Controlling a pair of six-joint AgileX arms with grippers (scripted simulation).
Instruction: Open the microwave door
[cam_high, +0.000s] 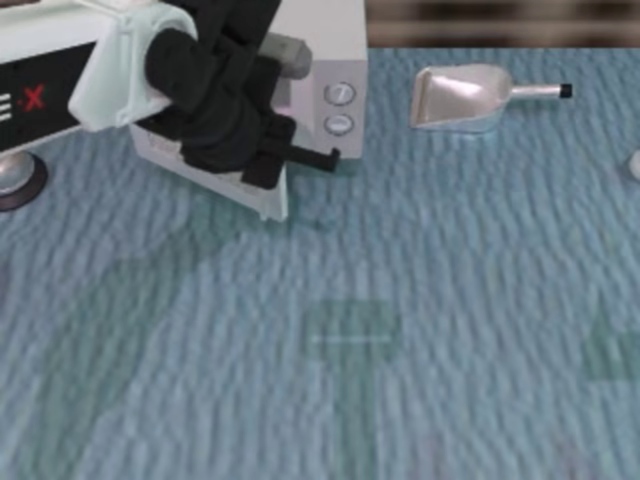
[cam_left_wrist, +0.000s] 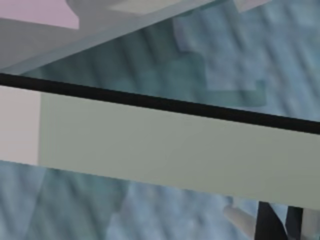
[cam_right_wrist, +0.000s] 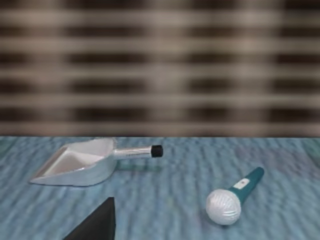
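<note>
The white microwave (cam_high: 335, 45) stands at the back left of the table, with two round silver knobs (cam_high: 340, 108) on its front. The microwave door (cam_high: 215, 180) stands swung partway out from the front, its free edge (cam_high: 278, 200) toward the table's middle. My left gripper (cam_high: 305, 157) reaches over the microwave's top and sits at the door's free edge, shut on it. In the left wrist view the door's pale edge (cam_left_wrist: 170, 145) crosses the picture close up. My right gripper (cam_right_wrist: 100, 225) shows only as a dark wedge and is out of the top view.
A silver scoop (cam_high: 460, 97) with a black-tipped handle lies at the back, right of the microwave. A teal microphone with a white head (cam_right_wrist: 227, 202) lies near the right edge. A silver bell on a dark round base (cam_high: 15, 178) sits at the far left.
</note>
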